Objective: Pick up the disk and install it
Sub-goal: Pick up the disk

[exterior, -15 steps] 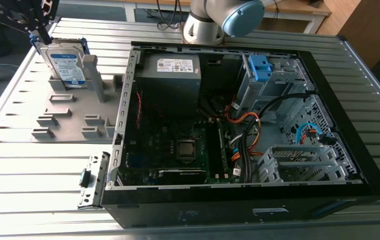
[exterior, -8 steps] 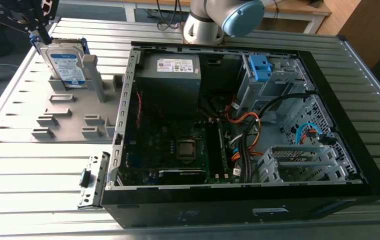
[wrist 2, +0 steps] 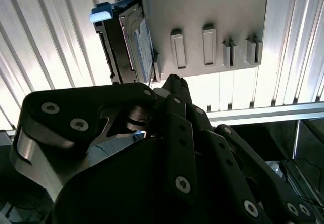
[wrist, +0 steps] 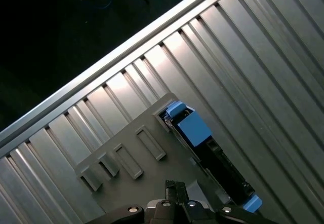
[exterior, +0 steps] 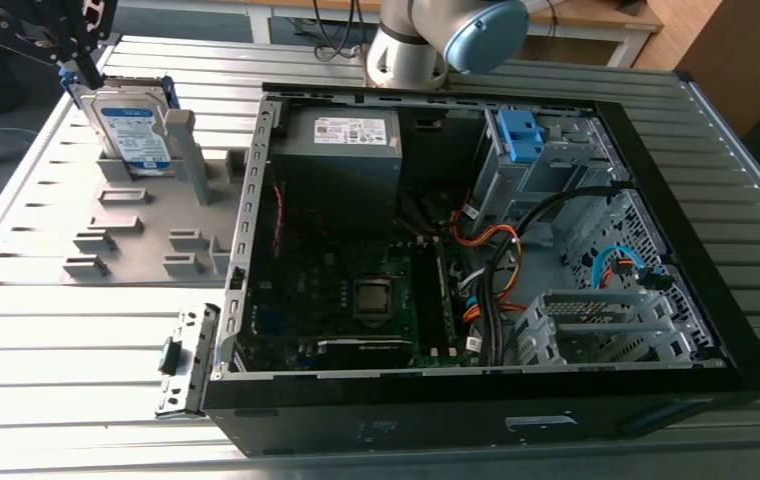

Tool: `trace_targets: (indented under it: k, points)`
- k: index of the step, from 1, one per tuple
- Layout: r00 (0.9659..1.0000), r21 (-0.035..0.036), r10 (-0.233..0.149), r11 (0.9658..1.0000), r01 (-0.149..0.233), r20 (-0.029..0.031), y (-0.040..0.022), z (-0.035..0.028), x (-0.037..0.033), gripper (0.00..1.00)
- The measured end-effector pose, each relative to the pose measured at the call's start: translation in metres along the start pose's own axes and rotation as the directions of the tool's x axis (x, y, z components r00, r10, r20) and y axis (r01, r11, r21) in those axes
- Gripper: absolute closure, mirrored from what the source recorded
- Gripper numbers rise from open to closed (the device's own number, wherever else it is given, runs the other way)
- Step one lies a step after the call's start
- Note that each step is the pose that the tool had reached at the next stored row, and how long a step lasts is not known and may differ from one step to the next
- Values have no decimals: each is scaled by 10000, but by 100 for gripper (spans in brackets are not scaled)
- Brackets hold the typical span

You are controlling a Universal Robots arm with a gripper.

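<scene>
The disk (exterior: pixel 128 128) stands on edge in a slot of a grey holder plate (exterior: pixel 140 232) at the exterior view's upper left. It is silver with a white-and-blue label and sits in a black caddy with blue tabs. My black gripper (exterior: pixel 83 70) hangs just above the disk's top edge, slightly to the exterior view's left of it. Both wrist views look down past the gripper (wrist 2: pixel 169 82) (wrist: pixel 172 186) at the disk (wrist 2: pixel 132 46) (wrist: pixel 193 128), which is upright in the holder (wrist 2: pixel 212 11) (wrist: pixel 167 171).
An open black computer case (exterior: pixel 487 400) fills the middle and the exterior view's right, with a grey power-supply box (exterior: pixel 343 150), a bare blue bracket (exterior: pixel 519 135), a motherboard and cables inside. All rests on a ribbed metal table (exterior: pixel 73 330). The arm's base (exterior: pixel 414 45) stands behind the case.
</scene>
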State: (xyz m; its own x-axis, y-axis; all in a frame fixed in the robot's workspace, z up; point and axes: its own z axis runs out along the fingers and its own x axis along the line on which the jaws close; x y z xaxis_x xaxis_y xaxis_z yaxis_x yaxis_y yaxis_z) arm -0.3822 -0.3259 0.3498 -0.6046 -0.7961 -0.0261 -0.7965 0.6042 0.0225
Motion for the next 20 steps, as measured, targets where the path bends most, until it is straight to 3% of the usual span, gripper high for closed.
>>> trace_targets:
  k: [20]
  points:
    - [9993, -10, -377, 9993, 377, -8, 0, 0, 0, 89]
